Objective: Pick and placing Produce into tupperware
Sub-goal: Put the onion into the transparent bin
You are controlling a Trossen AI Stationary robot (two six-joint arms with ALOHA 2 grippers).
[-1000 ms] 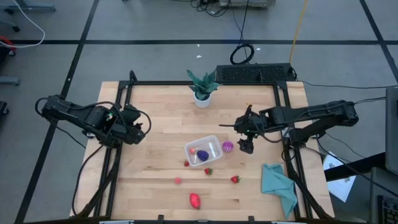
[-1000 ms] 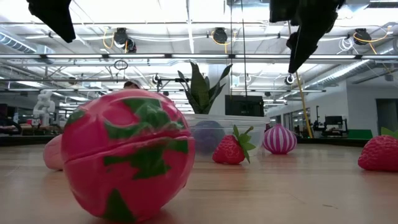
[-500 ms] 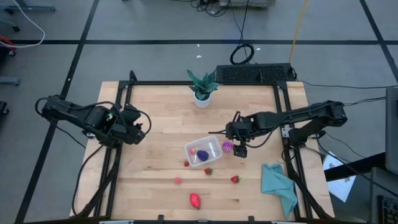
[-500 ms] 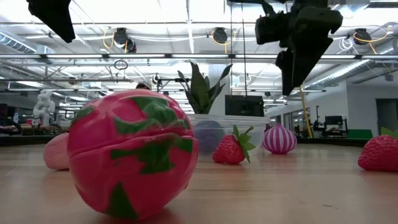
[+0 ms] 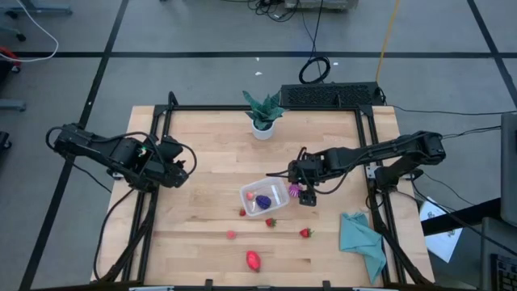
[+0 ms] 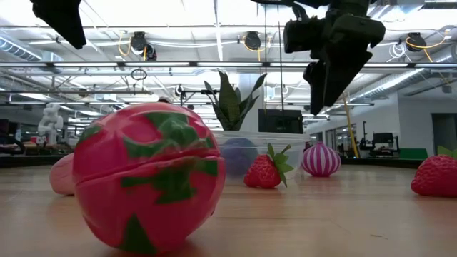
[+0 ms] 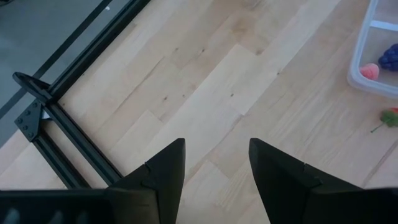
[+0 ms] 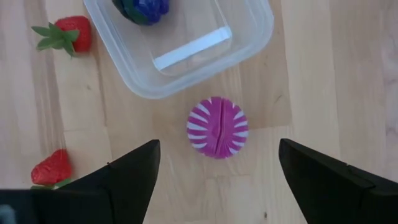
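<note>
Tupperware (image 8: 186,50) beside striped purple fruit (image 8: 217,127), strawberries (image 8: 65,34) near

right end effector (image 5: 304,192) shifted over purple-striped fruit (image 5: 296,191)

Clearance, as I see it: right gripper (image 8: 216,180), jaws spread wide, hangs above the striped purple fruit (image 8: 217,127); bare wood on both flanks. Obstruction: tupperware (image 8: 249,43) wall just beside that fruit. Two strawberries (image 8: 64,34) lie near the tupperware. Bench's far left is open.
</note>
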